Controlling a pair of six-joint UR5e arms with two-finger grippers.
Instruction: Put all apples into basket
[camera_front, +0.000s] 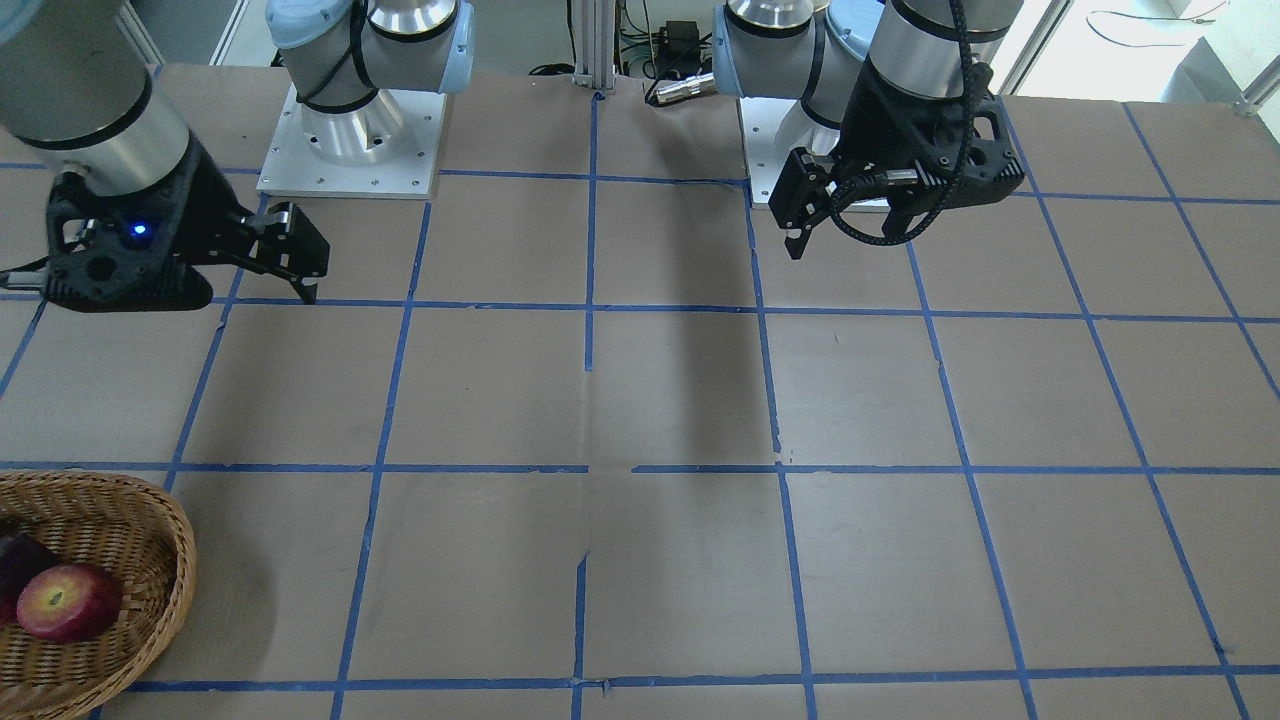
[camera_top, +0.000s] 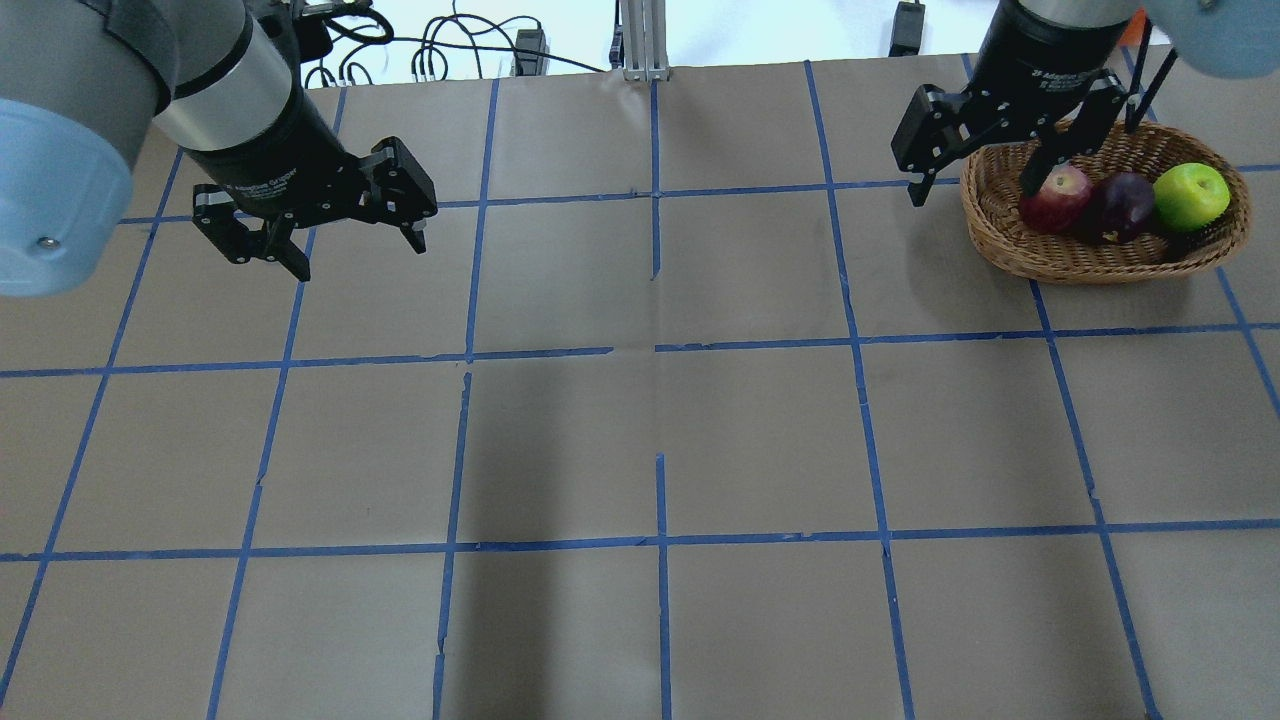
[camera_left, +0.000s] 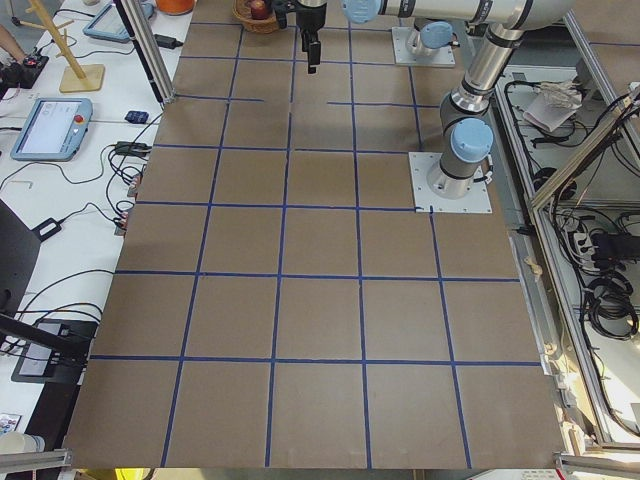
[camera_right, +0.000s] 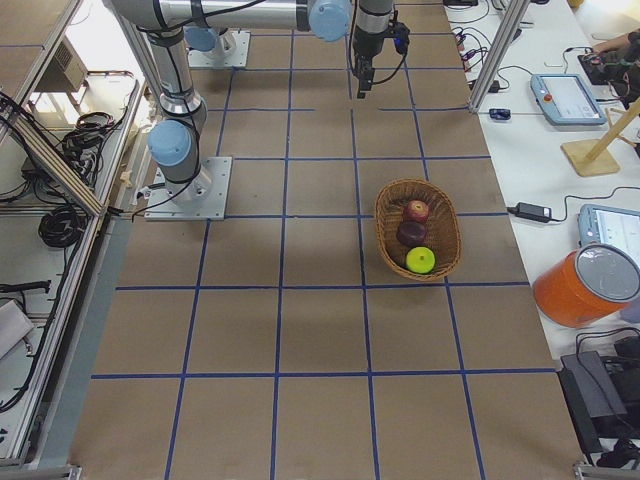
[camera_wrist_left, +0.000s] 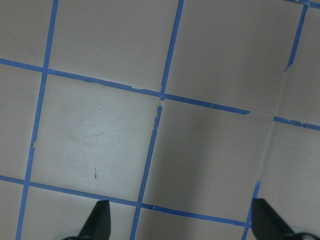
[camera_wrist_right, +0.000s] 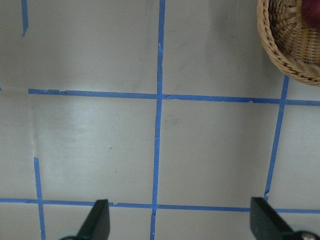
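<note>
The wicker basket (camera_top: 1070, 262) stands at the table's far right and holds all three apples: the red one (camera_top: 1058, 192), the maroon one (camera_top: 1122, 205) and the green one (camera_top: 1190, 195). The basket (camera_right: 440, 215) and the apples show the same way in the exterior right view. In the front-facing view the basket (camera_front: 150, 560) shows the red apple (camera_front: 68, 602) and part of the maroon apple (camera_front: 15, 560). My right gripper (camera_top: 975, 190) is open and empty, raised above the table beside the basket's left rim. My left gripper (camera_top: 360, 258) is open and empty, raised over the far left.
Brown table with a blue tape grid (camera_top: 655, 350). The right wrist view shows the basket rim (camera_wrist_right: 280, 55) at its upper right. The arm bases (camera_front: 350, 150) stand at the robot's edge. An orange bucket (camera_right: 585, 285) and tablets lie off the table.
</note>
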